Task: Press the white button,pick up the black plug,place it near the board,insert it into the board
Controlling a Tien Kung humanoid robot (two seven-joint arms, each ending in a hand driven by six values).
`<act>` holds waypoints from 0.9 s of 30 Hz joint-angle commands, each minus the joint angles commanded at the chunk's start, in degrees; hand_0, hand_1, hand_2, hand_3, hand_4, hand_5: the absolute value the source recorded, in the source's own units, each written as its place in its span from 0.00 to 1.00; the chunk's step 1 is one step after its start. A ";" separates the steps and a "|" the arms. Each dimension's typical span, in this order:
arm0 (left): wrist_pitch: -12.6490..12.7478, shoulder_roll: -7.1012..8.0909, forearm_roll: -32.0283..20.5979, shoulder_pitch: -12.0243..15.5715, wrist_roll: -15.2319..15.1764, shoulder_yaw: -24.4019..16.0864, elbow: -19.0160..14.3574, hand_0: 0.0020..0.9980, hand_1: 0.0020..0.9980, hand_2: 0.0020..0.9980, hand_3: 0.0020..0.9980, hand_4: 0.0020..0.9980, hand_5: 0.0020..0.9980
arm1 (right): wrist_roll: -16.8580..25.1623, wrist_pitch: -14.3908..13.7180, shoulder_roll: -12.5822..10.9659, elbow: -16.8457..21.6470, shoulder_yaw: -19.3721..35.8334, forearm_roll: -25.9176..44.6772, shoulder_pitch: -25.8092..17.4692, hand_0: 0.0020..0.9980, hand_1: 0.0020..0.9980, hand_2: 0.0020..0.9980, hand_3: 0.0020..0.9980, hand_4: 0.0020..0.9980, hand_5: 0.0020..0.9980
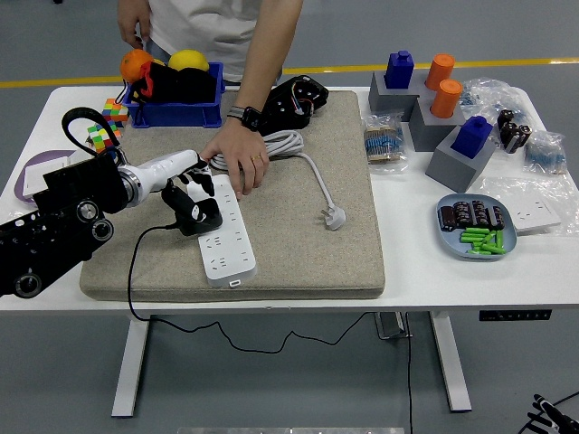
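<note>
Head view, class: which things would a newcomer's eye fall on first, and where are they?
At centre-left, the robot's left hand is letting go of a black plug in the white power strip on the grey mat. A person's hand steadies the strip's far end. On the right stand blue and orange blocks on grey stands.
</note>
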 joint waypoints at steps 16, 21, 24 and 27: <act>10.49 -5.24 1.41 13.27 -11.98 -27.99 -1.17 0.88 0.92 0.88 0.85 1.00 0.42 | -0.05 -0.04 0.17 0.01 -0.75 0.10 -0.21 0.78 0.61 0.62 0.61 0.72 0.45; 12.50 -8.51 3.27 17.43 -13.46 -36.40 -0.52 0.88 0.92 0.88 0.85 1.00 0.42 | -0.06 -0.07 0.26 0.05 -0.62 0.08 -0.39 0.78 0.61 0.62 0.61 0.72 0.45; 13.83 -10.43 4.81 19.56 -14.02 -40.28 -0.10 0.90 0.93 0.89 0.86 1.00 0.44 | -0.06 -0.07 0.45 0.10 -0.40 0.09 -0.57 0.78 0.60 0.62 0.61 0.71 0.45; 14.19 -11.14 4.82 20.18 -15.09 -41.53 0.97 0.90 0.93 0.89 0.86 1.00 0.44 | -0.03 -0.09 0.56 0.16 -0.28 0.10 -0.67 0.78 0.60 0.62 0.61 0.71 0.45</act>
